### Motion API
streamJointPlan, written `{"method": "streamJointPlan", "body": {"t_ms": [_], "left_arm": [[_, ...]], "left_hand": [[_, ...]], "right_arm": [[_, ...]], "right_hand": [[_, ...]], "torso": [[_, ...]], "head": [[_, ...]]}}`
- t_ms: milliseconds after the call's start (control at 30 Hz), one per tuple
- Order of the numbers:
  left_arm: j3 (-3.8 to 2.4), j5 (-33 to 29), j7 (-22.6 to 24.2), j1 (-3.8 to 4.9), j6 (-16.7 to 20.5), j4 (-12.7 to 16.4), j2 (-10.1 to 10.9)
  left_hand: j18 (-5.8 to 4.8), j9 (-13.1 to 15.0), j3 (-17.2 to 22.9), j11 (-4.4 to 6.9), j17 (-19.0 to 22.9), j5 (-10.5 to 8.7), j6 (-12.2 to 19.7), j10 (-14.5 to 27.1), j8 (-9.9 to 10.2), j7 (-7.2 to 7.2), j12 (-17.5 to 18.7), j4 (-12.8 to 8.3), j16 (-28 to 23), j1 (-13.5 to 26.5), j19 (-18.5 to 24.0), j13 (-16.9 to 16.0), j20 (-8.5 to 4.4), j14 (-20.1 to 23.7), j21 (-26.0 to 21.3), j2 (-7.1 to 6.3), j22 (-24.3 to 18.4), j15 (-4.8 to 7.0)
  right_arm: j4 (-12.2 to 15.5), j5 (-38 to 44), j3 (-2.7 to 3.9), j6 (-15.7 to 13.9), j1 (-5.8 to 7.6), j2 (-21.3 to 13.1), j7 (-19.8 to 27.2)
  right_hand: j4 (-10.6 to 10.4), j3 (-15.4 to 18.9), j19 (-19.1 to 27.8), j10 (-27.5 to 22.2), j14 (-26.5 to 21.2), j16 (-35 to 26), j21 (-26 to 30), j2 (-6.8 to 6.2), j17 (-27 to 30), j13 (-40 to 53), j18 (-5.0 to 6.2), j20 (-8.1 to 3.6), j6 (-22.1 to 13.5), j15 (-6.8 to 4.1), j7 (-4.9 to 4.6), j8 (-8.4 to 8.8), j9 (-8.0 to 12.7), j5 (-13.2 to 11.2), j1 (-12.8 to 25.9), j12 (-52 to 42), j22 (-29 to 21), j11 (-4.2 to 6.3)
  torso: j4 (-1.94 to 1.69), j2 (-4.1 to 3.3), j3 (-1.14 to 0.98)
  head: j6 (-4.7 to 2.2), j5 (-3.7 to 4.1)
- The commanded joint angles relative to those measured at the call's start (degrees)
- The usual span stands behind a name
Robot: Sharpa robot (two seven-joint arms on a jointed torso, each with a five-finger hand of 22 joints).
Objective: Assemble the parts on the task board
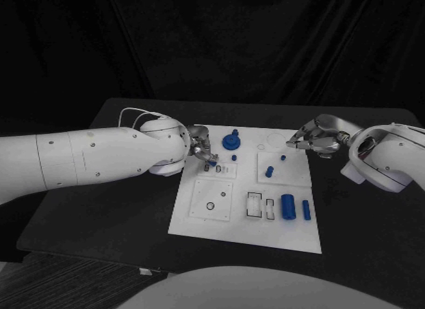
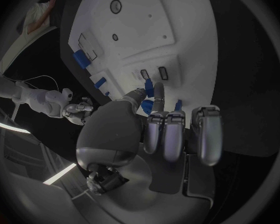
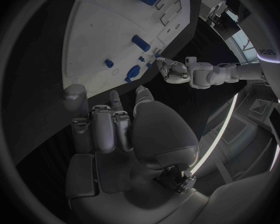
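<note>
Two hands flank the board [image 1: 199, 219]: left hand [image 1: 199, 147] pinches a small blue part [image 2: 149, 89] above its centre-left slots [image 1: 219, 168]; right hand [image 1: 317, 140], curled and holding nothing, hovers upper right.

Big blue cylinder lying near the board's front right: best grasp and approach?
Take the big blue cylinder across its middle, coming straight down. It lies flat on the task board, long axis running front to back, so fingers should close on its two curved sides. A small blue peg lies close on its right and an open slot on its left, so keep the fingers narrow. The right hand looks nearer.
</note>
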State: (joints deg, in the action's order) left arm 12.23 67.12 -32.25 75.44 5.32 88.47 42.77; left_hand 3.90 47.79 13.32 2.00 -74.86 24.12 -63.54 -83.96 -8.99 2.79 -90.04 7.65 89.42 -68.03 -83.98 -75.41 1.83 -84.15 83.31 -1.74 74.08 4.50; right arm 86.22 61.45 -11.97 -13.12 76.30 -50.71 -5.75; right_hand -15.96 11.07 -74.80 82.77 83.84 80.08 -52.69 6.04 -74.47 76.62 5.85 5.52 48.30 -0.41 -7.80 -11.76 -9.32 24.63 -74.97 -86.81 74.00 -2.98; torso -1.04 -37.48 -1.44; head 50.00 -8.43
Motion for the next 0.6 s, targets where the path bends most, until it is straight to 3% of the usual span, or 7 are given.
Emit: {"method": "streamJointPlan", "body": {"t_ms": [33,300,467,600], "left_arm": [[-0.04,3.2,0.6,-0.51,1.6,-0.1,-0.4],[-0.04,3.5,0.8,-0.99,1.9,0.3,-0.6],[-0.04,3.5,0.8,-1.10,1.5,1.1,-0.3],[-0.04,3.6,0.8,-1.16,1.4,1.5,-0.1]], "left_hand": [[-2.24,1.5,5.6,0.09,-15.1,-0.19,0.2,-6.0,-0.8,-0.98,0.0,-0.9,0.6,0.7,-2.8,-14.6,-0.24,-5.8,-0.2,-0.24,13.7,0.34],[-2.26,1.5,5.6,0.10,-15.1,-0.23,0.2,-6.0,-0.8,-1.00,0.0,-0.9,0.6,0.7,-2.9,-14.6,-0.24,-5.8,-0.1,-0.19,13.7,0.34],[-2.26,1.5,5.7,0.11,-15.1,-0.25,0.2,-6.0,-0.8,-1.01,0.0,-0.9,0.6,0.8,-2.9,-14.6,-0.24,-5.8,-0.1,-0.16,13.7,0.34],[-2.26,1.5,5.7,0.11,-15.1,-0.27,0.1,-6.0,-0.9,-1.01,0.0,-0.8,0.6,0.8,-2.9,-14.6,-0.24,-5.8,-0.1,-0.14,13.7,0.35]], "right_arm": [[0.2,0.3,0.05,-1.1,-0.19,-0.1,0.0],[0.2,0.3,0.05,-1.0,-0.24,-0.2,0.0],[0.2,0.3,0.05,-1.0,-0.27,-0.2,0.0],[0.1,0.3,0.05,-0.9,-0.30,-0.1,0.0]], "right_hand": [[-0.2,1.2,0.4,-1.4,1.2,-1.0,1.2,0.98,-6.6,7.1,1.53,0.00,-0.3,-0.22,-0.03,-0.41,0.7,1.2,-1.8,2.6,5.2,-0.18],[-0.2,1.2,0.4,-1.4,1.1,-1.0,1.2,0.98,-6.6,7.0,1.54,0.01,-0.3,-0.20,-0.04,-0.42,0.7,1.4,-1.8,2.6,5.2,-0.19],[-0.2,1.2,0.4,-1.5,1.1,-1.0,1.3,0.98,-6.6,7.0,1.55,0.01,-0.3,-0.20,-0.05,-0.42,0.7,1.4,-1.8,2.6,5.2,-0.19],[-0.2,1.2,0.4,-1.5,1.1,-1.0,1.3,0.98,-6.6,7.0,1.55,0.01,-0.3,-0.20,-0.05,-0.42,0.7,1.4,-1.8,2.6,5.2,-0.19]], "torso": [[0.13,0.09,-0.06],[0.11,0.04,-0.12],[0.08,-0.05,0.05],[0.09,-0.05,0.03]], "head": [[0.00,-0.03],[0.00,-0.14],[0.00,-0.25],[0.00,-0.34]]}}
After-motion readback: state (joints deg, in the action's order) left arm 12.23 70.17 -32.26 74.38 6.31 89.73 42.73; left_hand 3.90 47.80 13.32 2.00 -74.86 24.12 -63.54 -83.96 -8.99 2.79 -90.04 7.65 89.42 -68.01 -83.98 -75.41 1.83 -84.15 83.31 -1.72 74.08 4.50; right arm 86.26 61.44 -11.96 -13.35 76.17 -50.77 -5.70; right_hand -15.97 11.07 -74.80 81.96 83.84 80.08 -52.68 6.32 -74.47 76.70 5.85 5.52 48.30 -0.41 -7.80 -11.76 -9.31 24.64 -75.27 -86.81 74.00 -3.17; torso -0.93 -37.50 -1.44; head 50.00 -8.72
